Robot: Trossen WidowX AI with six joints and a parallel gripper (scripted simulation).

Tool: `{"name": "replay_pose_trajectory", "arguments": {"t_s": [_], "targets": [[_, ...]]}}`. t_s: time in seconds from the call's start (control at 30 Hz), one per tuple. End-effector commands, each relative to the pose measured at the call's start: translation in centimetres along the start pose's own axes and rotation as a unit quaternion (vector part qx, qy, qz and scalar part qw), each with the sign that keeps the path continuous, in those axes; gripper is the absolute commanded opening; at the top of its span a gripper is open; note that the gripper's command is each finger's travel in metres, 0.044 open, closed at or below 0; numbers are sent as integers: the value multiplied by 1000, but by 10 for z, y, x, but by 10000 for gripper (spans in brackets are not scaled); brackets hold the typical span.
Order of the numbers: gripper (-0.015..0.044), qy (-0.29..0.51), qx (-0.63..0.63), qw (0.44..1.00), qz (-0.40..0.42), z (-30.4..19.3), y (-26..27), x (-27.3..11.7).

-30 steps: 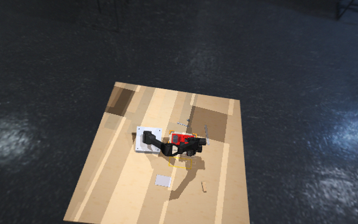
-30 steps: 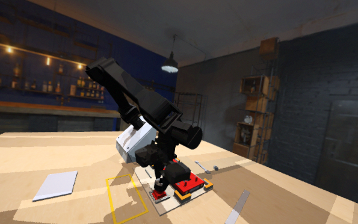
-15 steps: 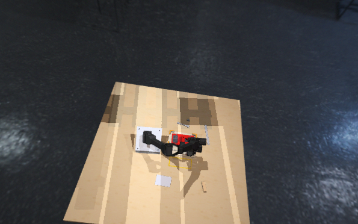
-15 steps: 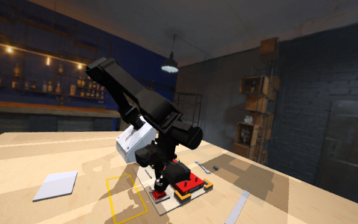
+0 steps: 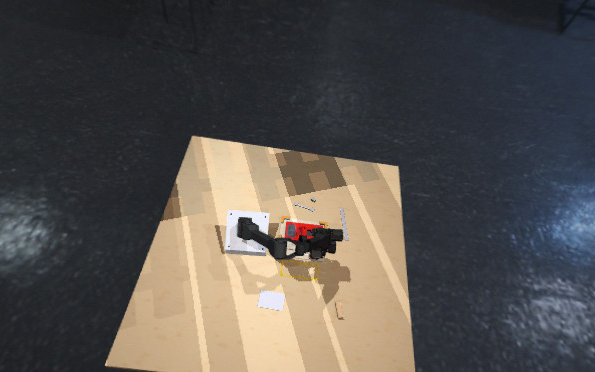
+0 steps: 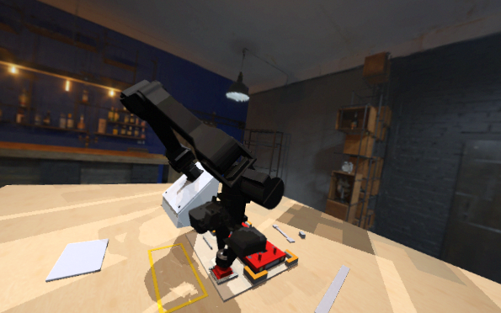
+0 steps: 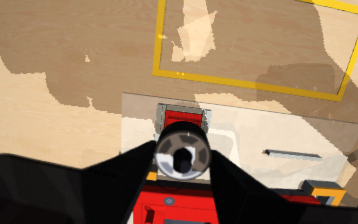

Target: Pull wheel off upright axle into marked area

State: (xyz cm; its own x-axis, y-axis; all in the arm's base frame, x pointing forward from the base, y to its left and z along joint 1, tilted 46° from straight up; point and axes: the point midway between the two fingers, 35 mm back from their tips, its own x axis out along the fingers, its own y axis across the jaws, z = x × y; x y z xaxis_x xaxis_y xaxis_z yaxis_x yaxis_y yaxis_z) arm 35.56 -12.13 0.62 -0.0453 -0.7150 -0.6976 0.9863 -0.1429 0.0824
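Note:
The wheel [image 6: 223, 262] [image 7: 169, 165], dark with a grey spoked face, sits upright over a small red base [image 6: 223, 273] [image 7: 184, 118]. A dark hub or axle end shows in its centre in the wrist view; the rest of the axle is hidden. My gripper [image 7: 183, 150] is shut on the wheel, with one finger on each side. The marked area, a yellow outline [image 5: 299, 277] [image 6: 153, 273] [image 7: 245, 86], lies flat on the table beside the board. In the top view the arm hides the wheel.
The pale board [image 6: 242, 287] [image 7: 285, 171] also carries a red box [image 5: 304, 228] [image 6: 267, 257] [image 7: 180, 212] with orange-and-grey corner brackets, close to the wheel, and a thin rod [image 7: 292, 154]. A white sheet [image 5: 271, 300] [image 6: 79, 257], a grey strip [image 5: 344, 225] [image 6: 334, 288] and a wooden block [image 5: 339, 310] lie around.

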Motion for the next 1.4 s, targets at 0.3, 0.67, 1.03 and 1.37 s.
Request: {"name": "replay_pose_trajectory", "arguments": {"t_s": [0.3, 0.67, 1.03, 1.37], "targets": [[0, 0, -15, 1000, 10, -4, -1, -20], [0, -1, -15, 1000, 10, -4, -1, -24], [0, -1, -15, 1000, 11, -4, -1, -27], [0, -1, -15, 1000, 11, -4, -1, -32]]}}
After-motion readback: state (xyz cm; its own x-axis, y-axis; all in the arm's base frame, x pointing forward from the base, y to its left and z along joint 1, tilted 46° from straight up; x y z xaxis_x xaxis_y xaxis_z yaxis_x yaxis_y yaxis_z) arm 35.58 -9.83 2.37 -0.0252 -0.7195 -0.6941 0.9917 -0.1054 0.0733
